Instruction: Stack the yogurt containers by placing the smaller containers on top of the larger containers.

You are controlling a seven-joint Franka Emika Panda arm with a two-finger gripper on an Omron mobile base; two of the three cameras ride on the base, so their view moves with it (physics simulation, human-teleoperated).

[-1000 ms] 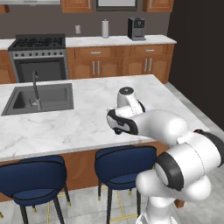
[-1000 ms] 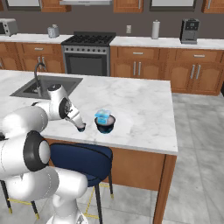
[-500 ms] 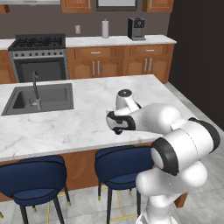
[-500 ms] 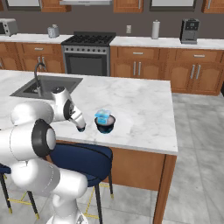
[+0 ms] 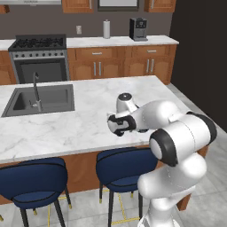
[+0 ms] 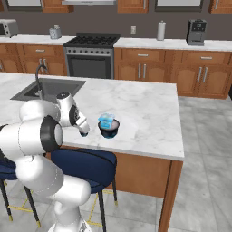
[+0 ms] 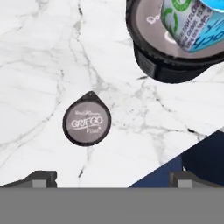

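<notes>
My gripper (image 7: pixel 112 178) hangs over the marble island counter (image 6: pixel 140 108) near its front edge, jaws spread wide and holding nothing; in the hand view the two dark fingertips (image 7: pixel 41 178) stand far apart at the bottom, with the tiny dark yogurt cup (image 7: pixel 86 119) between and beyond them, untouched.

That tiny cup stands upright on the marble, its axis pointing straight at my camera; its foil lid is a dull grey disc with a small pull tab at one corner, giving a teardrop outline, and printed lettering across it.

The wide dark tub (image 7: pixel 173 65) stands upright near it, apart from it; its wall is glossy black and bowl-shaped, its top a flat pale grey lid. The light-blue cup (image 7: pixel 192 22) already sits on that lid, slightly tilted in the hand view, translucent with green and blue print; in the right base view the same blue cup (image 6: pixel 106 120) rides on the tub (image 6: pixel 109 131), with my gripper (image 6: pixel 83 131) just beside them.

The counter is white stone with grey veins, smooth and bare around the tiny cup; the counter's front edge runs close by, with a navy bar stool (image 6: pixel 84 162) below it; the sink (image 5: pixel 42 98) lies well apart.
</notes>
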